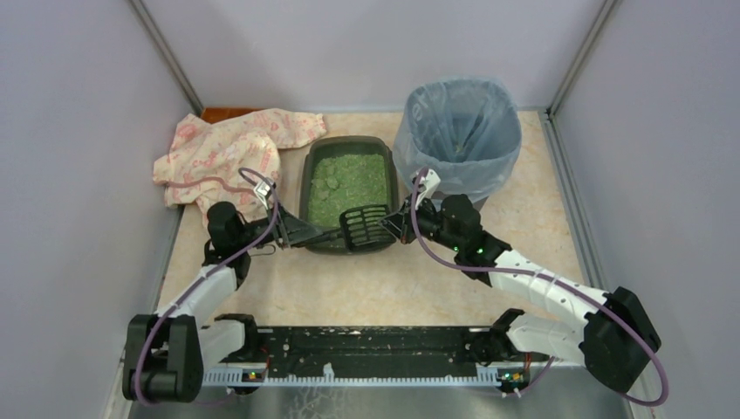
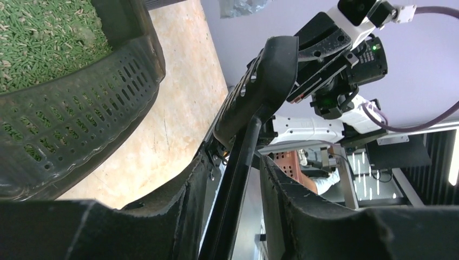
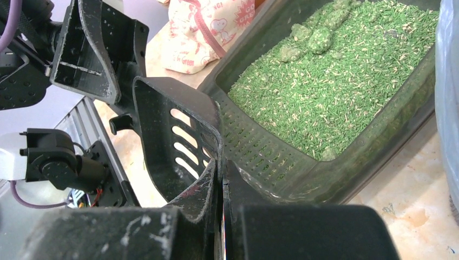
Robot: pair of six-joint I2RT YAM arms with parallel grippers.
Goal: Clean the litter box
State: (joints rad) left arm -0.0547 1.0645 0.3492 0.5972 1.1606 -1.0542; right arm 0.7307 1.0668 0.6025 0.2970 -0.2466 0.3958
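The litter box is a dark tray of green litter in the middle of the table. Several litter clumps lie along its left side. The black slotted scoop hangs over the box's near rim between both grippers. My right gripper is shut on the scoop's thin side wall. My left gripper is open, and the scoop's handle runs between its fingers with a gap on the right. In the top view the left gripper sits left of the scoop and the right gripper sits right of it.
A round bin lined with a blue-grey bag stands to the right of the box's back half. A pink patterned cloth lies crumpled at the back left. Grey walls close in both sides and the back.
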